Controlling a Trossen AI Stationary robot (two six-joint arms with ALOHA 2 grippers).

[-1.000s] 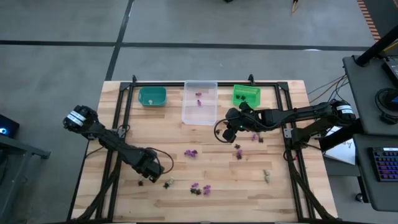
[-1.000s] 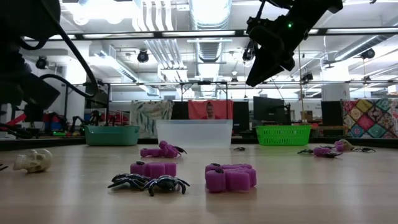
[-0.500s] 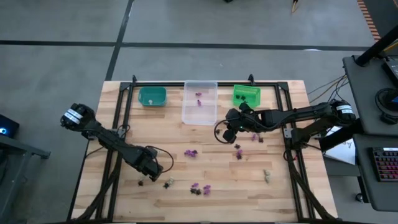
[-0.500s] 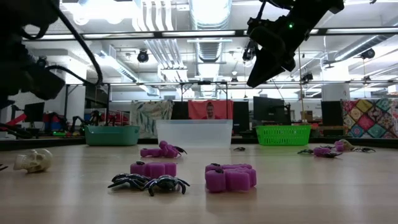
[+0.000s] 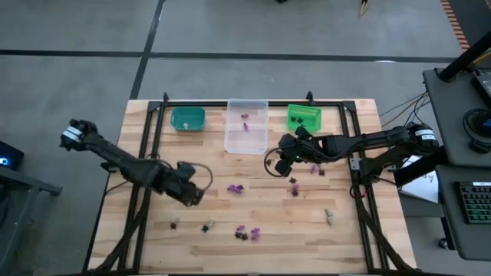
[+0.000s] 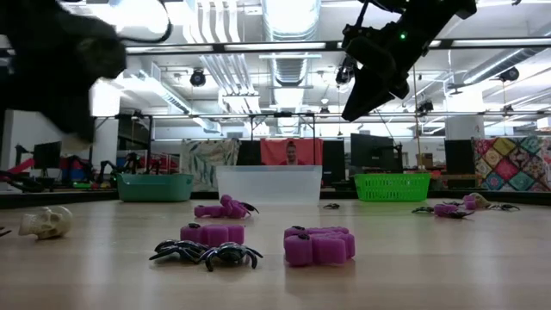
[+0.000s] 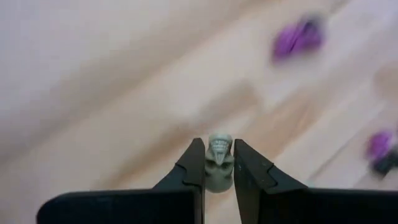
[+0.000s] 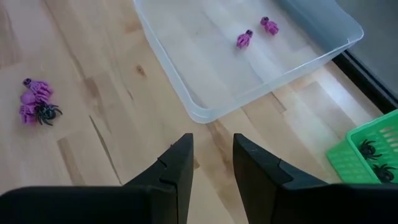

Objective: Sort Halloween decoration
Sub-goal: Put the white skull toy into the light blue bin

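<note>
the left gripper (image 7: 219,163) is pinched narrow around a tiny pale beige plastic skull (image 7: 219,163), which sits upside down between its two dark fingers (image 7: 189,171) with the teeth showing. a second ago this gripper sat lower on the light wooden slatted table (image 5: 337,238), close to the trinkets near the front edge; now it has lifted and swung toward the middle of the table (image 5: 186,192), so the pick looks done and the carry has begun. from the colours already sorted, the small teal plastic bin (image 5: 188,119) at the far left of the row seems the likely place for beige pieces, though its contents are too small to tell. the clear plastic bin (image 5: 247,136) beside it holds two purple trinkets (image 8: 254,32), and the green plastic basket (image 5: 304,116) holds black spiders (image 8: 368,149). the right gripper (image 8: 211,163) has not moved: it hangs half open and empty just in front of the clear bin. more purple and black pieces (image 5: 235,188) lie scattered on the table, so much sorting is left.
</note>
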